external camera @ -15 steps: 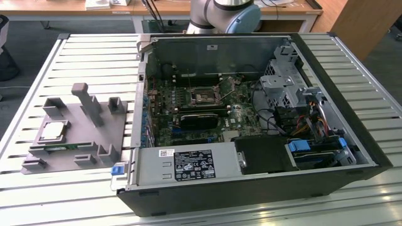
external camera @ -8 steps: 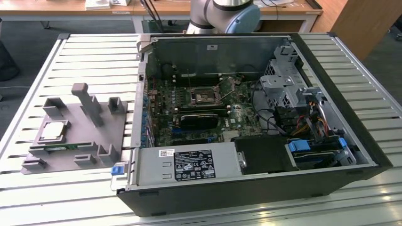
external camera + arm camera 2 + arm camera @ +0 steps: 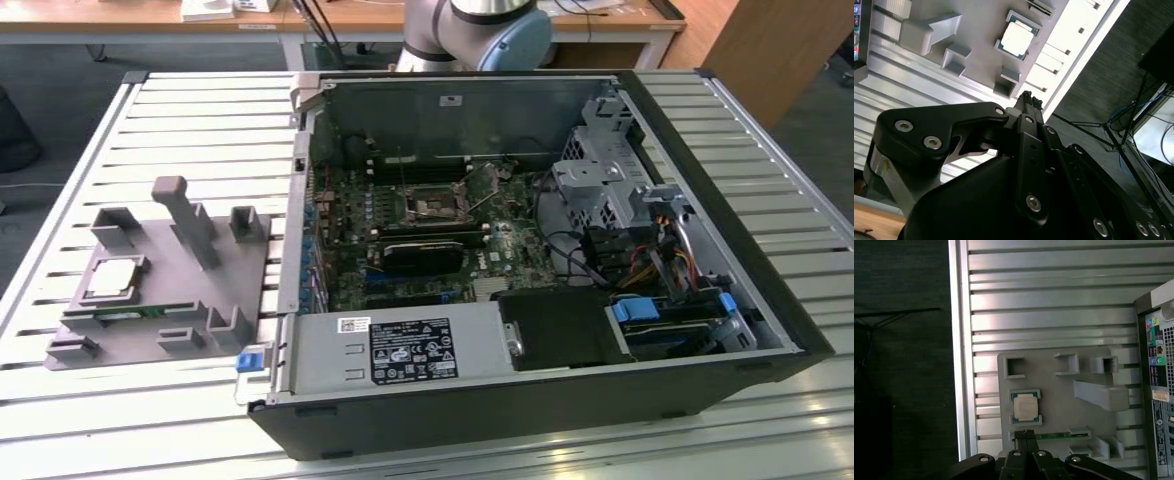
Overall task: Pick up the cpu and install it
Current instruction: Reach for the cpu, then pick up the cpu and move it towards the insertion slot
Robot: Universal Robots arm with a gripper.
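Exterior view, left to right: the slatted surface [image 3: 187, 120]. On it is a grey tray [image 3: 174, 292] with the cpu [image 3: 114, 278] lying flat in a recess at the exterior view's left. Then comes the open case [image 3: 747, 300], with the socket [image 3: 434, 207] on its board. In the first wrist view the hand [image 3: 1024, 433] hangs high up, away from the tray and the cpu, its fingers drawn together and empty. Step in hand, by judgement: the approach for pick-up, with nothing installed yet. A grasp calls for the fingers to spread past the cpu's edges and sit square to them.
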